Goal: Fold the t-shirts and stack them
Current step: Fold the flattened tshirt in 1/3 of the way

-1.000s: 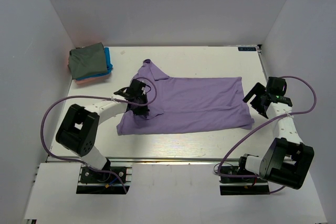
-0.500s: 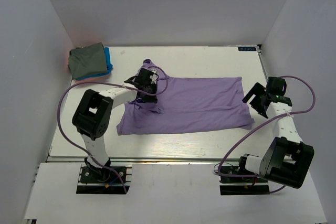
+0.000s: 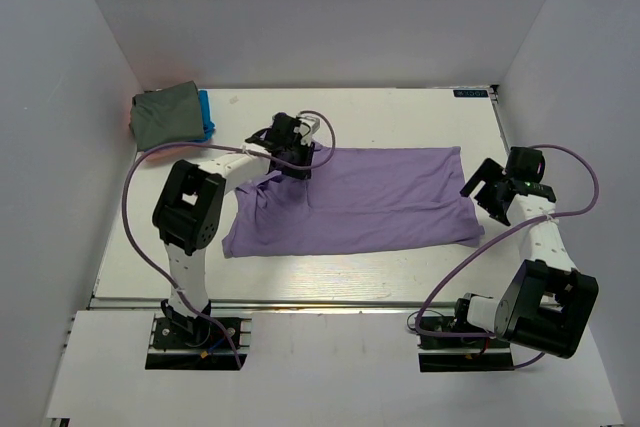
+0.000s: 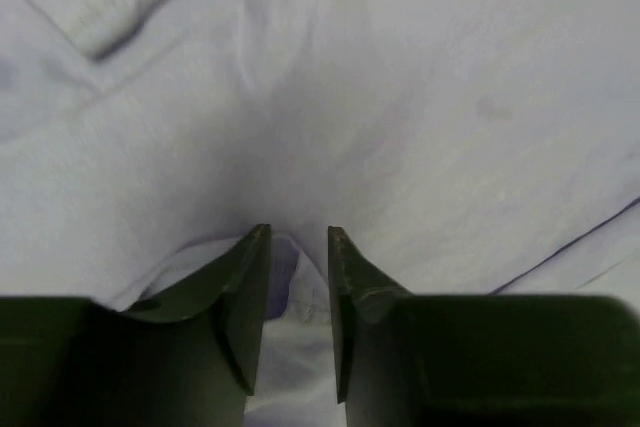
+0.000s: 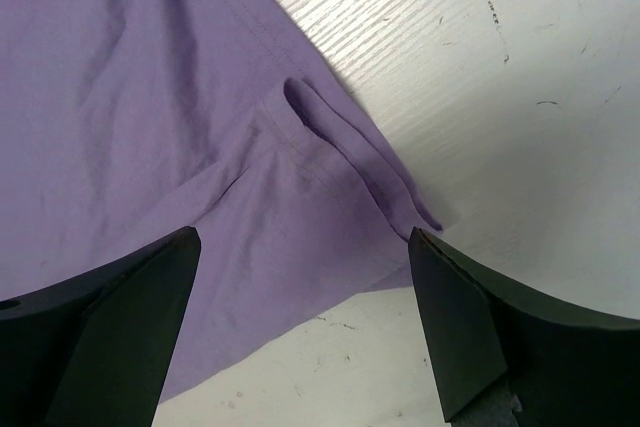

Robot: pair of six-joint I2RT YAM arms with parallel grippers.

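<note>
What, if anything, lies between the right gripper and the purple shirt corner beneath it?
Nothing visible does. The right gripper hangs open above the purple shirt at its hem corner; the wrist view shows only cloth and table between its fingers.

Lavender-purple cloth t-shirt [image 3: 380, 197] spread flat: bunched end under left gripper [image 3: 297, 154], opposite hem just beside right gripper [image 3: 487, 187].

2 arms [image 3: 188, 212] — black joints, white links, looping purple cables [image 3: 598, 187], dark wedge-shaped fingers [image 5: 130, 317].
</note>
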